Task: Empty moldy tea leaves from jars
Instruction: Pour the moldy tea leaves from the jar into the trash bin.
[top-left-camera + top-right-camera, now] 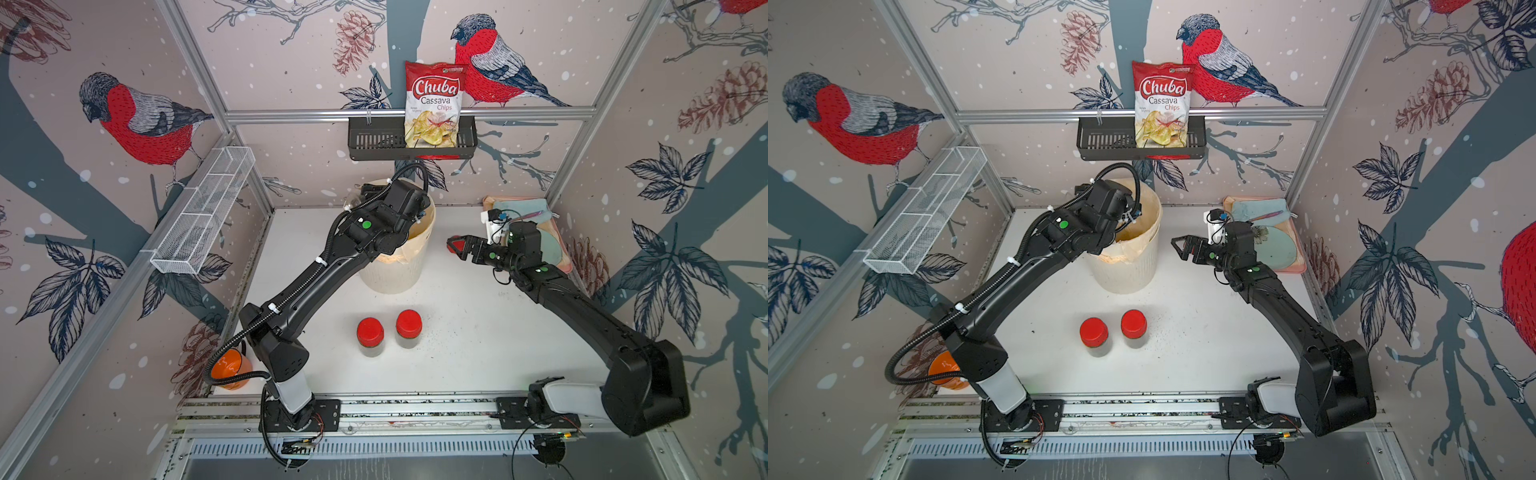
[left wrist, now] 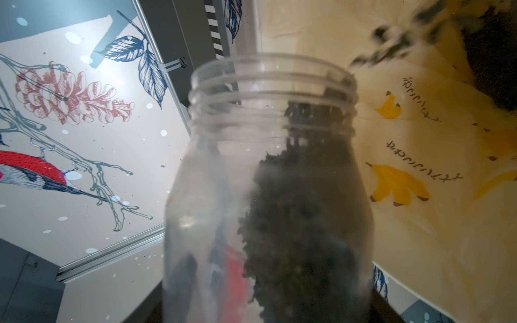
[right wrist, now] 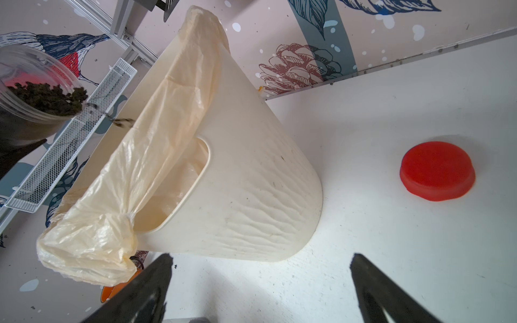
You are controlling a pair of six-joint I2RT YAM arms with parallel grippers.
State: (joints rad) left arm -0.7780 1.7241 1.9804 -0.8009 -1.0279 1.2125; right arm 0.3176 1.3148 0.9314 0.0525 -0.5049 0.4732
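Jar (image 2: 268, 179) over bin (image 3: 251, 181); chip bag (image 1: 434, 104) reads "Chuba Cassava Chips".

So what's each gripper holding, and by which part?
The left gripper grips the open jar around its lower body, mouth tilted over the bin; right gripper is open, holding nothing.

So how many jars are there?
3. Two capped jars stand side by side on the table. The open jar is tipped over the bin in the left tool.

Two red-lidded jars (image 1: 1094, 337) near white bin (image 1: 1133, 272)
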